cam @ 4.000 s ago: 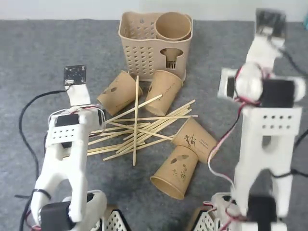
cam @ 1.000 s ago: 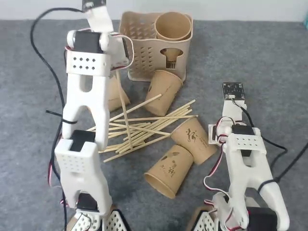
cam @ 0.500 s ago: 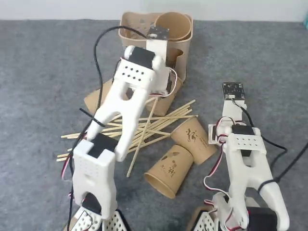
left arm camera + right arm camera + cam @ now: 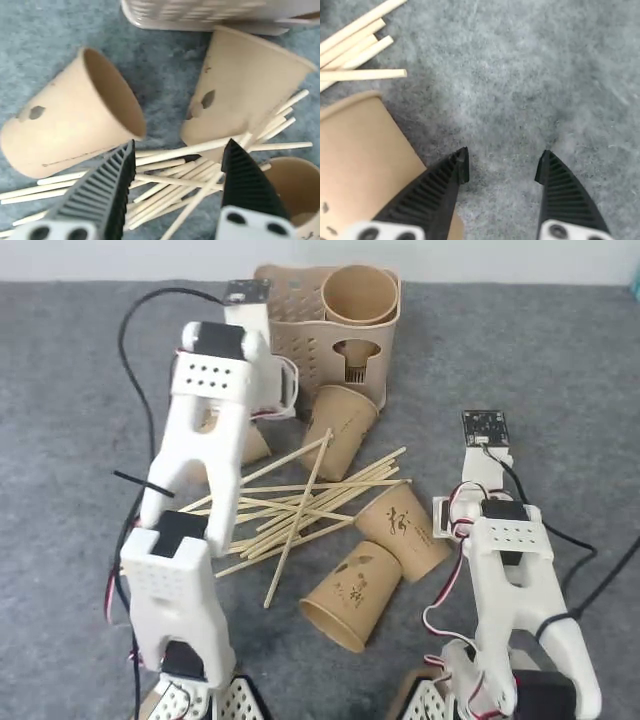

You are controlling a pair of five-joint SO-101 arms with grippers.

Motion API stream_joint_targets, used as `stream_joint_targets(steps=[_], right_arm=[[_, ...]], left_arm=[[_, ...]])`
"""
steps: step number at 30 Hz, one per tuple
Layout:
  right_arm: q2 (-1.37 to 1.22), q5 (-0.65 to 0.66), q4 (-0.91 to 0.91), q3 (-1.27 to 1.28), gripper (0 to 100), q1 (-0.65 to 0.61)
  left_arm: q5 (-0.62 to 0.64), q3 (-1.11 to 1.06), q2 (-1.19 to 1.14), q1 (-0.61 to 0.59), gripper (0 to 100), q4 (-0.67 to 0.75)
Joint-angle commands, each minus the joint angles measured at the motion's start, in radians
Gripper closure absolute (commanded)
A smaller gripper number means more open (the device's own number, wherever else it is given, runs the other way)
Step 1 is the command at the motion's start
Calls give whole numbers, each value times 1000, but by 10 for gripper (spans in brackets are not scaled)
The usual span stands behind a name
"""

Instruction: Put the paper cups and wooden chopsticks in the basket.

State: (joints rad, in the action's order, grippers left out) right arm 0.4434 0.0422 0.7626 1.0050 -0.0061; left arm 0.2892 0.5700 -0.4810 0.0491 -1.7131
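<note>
The left gripper [image 4: 181, 146] is partly open and holds nothing. It hangs over the pile of chopsticks [image 4: 185, 172]. I cannot tell if it touches them. Near one finger [image 4: 107, 192] lies the first cup [image 4: 65, 130], tipped on its side with its mouth showing. Near the other finger [image 4: 245, 182] lies the second cup [image 4: 245, 90], also on its side, and some chopsticks touch it. Just past both cups is the basket [image 4: 200, 12].

The right gripper [image 4: 504, 152] is open too, and empty. It hangs over the grey cloth [image 4: 545, 65]. The third cup [image 4: 360, 150] lies right beside one of its fingers [image 4: 430, 195].

From the high view, the basket [image 4: 295, 335] stands upright at the far side of the cloth. One cup in the basket [image 4: 360, 295] stands up with its mouth open. The chopsticks [image 4: 300, 505] lie in a loose pile between the two arms. The third cup [image 4: 405, 528] and the fourth cup [image 4: 355, 592] lie on their sides, touching each other, near the right arm.
</note>
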Motion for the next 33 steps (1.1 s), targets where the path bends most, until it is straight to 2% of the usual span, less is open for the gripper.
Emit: stream_joint_targets(steps=[1,7,13,19,23,27,33], right_arm=[[-2,15,-21,-20,768,-2],[-4,15,-21,-18,768,-2],[-4,15,-21,-18,768,-2],[-4,15,-21,-18,768,-2],[-4,15,-21,-18,768,-2],[-4,15,-21,-18,768,-2],[-4,15,-19,-18,768,-2]], left_arm=[[-9,4,83,-35,732,-17],[-61,-21,80,-94,732,-6],[-89,-90,6,-100,732,95],[-89,-71,-52,-98,738,104],[-98,-73,-64,-100,853,104],[-196,-97,-66,-100,991,127],[-227,-139,-66,-100,987,144]])
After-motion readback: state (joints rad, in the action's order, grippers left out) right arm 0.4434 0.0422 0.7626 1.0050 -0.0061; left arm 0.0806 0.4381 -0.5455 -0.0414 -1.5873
